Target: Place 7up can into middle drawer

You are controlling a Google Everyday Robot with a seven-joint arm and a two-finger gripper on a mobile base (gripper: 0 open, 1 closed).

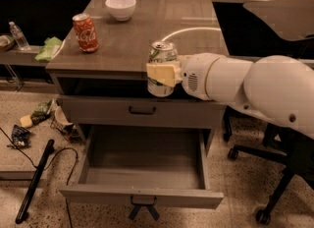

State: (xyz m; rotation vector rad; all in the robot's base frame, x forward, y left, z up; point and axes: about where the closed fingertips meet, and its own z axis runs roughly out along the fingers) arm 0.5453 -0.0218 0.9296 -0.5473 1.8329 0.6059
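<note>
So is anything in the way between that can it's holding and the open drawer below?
Nothing visible. The gripper grips the 7up can in the air above the middle drawer, which is pulled open with its inside bare. The shut upper drawer seems to lie behind that path.

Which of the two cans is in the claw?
The silver-green can, gripped upright by the claw above the open drawer; the red can stands free on the cabinet top.
</note>
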